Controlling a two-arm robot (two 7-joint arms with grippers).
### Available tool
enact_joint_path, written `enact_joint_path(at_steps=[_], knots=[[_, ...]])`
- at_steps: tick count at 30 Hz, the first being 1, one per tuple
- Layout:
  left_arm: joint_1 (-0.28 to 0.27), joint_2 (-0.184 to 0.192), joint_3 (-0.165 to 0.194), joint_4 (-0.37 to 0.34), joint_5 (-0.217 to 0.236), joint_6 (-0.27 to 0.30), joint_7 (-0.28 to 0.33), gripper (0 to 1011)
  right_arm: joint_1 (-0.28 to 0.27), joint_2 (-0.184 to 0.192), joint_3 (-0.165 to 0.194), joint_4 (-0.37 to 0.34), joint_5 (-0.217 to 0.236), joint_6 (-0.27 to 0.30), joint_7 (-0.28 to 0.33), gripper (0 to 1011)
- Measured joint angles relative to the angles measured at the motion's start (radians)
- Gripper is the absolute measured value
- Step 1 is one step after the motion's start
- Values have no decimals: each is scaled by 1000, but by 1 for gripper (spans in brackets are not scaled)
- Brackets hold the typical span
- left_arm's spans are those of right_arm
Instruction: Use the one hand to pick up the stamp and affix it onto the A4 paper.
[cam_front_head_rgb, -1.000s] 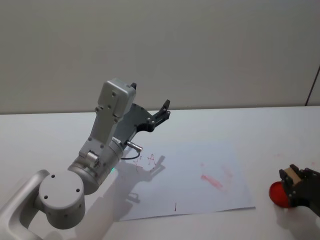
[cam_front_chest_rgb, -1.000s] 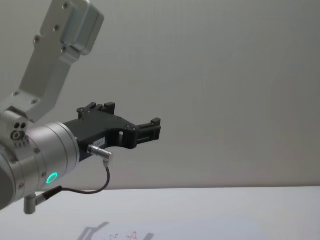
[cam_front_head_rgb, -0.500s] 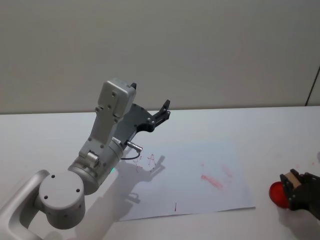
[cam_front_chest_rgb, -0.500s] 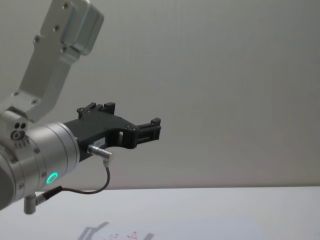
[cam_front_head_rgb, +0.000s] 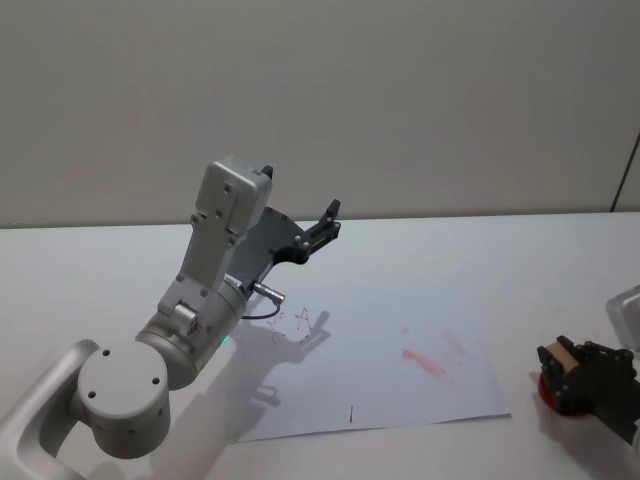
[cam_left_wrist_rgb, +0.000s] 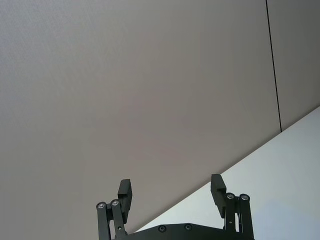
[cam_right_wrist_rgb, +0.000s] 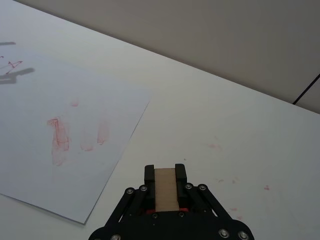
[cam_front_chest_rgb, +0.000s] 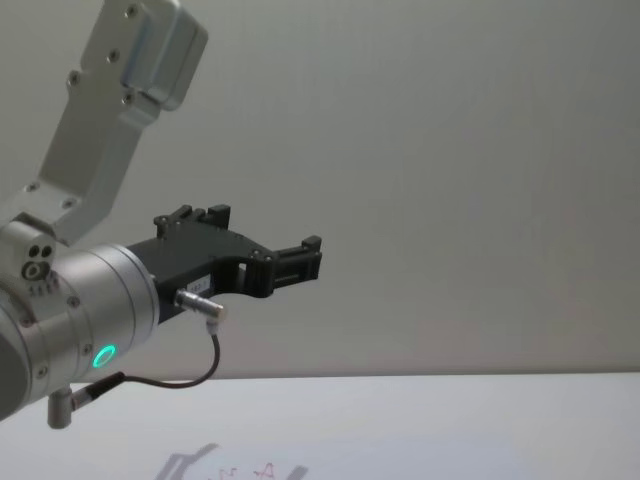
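R tool (cam_front_head_rgb: 562, 366) sits low at the bench's R edge in head view, just off the A4 paper's near R corner. Its short dark fingers (cam_right_wrist_rgb: 149, 176) are pinching the stamp (cam_right_wrist_rgb: 165, 189): a tan wooden block clamped upright between them, w/ a bit of red showing at its base beside one finger. In head view the tan block peeks out at the tool's L end, and a red round part (cam_front_head_rgb: 541, 388) shows under the tool, against the bench; can't tell if it belongs to the stamp or is a pad below it.

A4 paper (cam_front_head_rgb: 380, 350) lies flat on the bench (cam_front_head_rgb: 500, 260), mid-field, just L of the R tool and not touching it. Red smears (cam_front_head_rgb: 424, 362) mark its R half, small red scribbles (cam_front_head_rgb: 290, 322) its L part, plus a short dark tick near the front edge. R wrist view has the same sheet (cam_right_wrist_rgb: 45, 135) off to one side of the tool, smears (cam_right_wrist_rgb: 59, 140) well apart from the stamp; a few faint red specks dot the bare bench (cam_right_wrist_rgb: 260, 150) past the fingers.

L tool (cam_front_head_rgb: 325, 226) is held up in the air over the far L part of the sheet, fingers spread, nothing between them. L wrist view: both fingers (cam_left_wrist_rgb: 125, 192) wide apart against the wall and bench. Chest view has it (cam_front_chest_rgb: 305, 256) raised high above the bench, on the silver arm w/ a green ring light (cam_front_chest_rgb: 103, 356).
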Motion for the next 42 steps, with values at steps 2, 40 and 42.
enact_joint_path(at_steps=[2,40,42], knots=[[0,0,0,0,0,0,0,1001,8,-5,-3,9,-5,0,6,219],[0,0,0,0,0,0,0,1001,37,-26,-13,47,-31,-5,28,1000],[0,0,0,0,0,0,0,1001,37,-26,-14,48,-31,-5,28,1001]])
